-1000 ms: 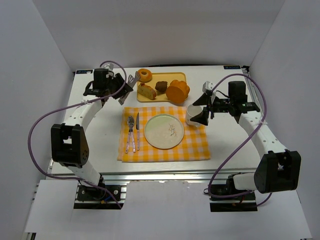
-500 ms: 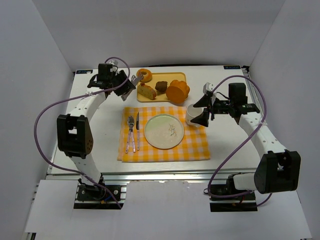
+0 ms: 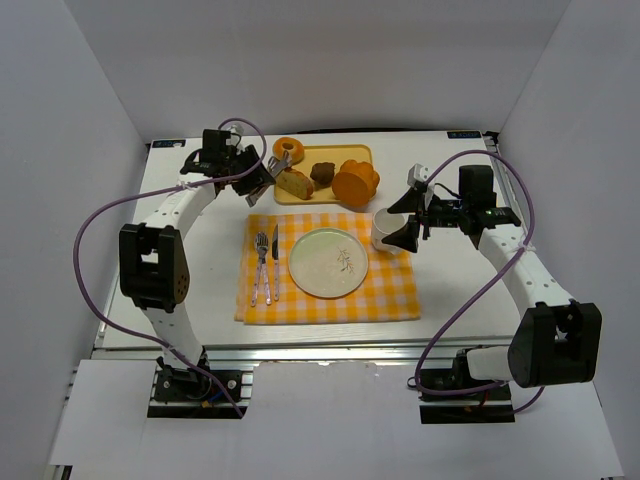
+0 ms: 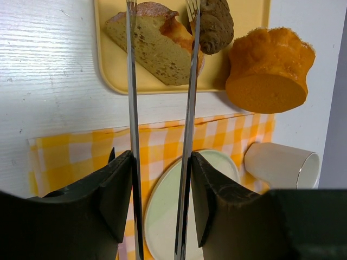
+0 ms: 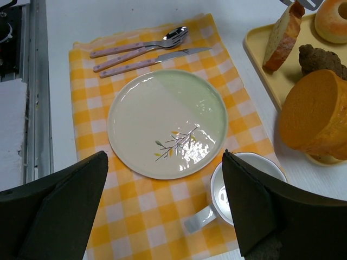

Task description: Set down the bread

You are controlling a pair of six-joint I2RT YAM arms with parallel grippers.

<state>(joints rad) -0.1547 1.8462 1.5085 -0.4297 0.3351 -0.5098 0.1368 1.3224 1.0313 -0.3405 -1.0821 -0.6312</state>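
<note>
Gripping tongs point(image 4: 131, 97), left gripper point(image 4: 161, 162), tips at bread slice point(image 4: 154, 46)

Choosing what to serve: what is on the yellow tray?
A bread slice, a ring doughnut, a dark pastry and an orange cake overhanging its edge. The tray beneath them is partly visible.

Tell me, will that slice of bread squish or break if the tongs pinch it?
It will probably squish a little: the bread slice shows a soft-looking, airy crumb. Its browned crust looks firmer, so it may well hold together. The tongs have thin metal arms, so a hard pinch could dent or tear it.
</note>
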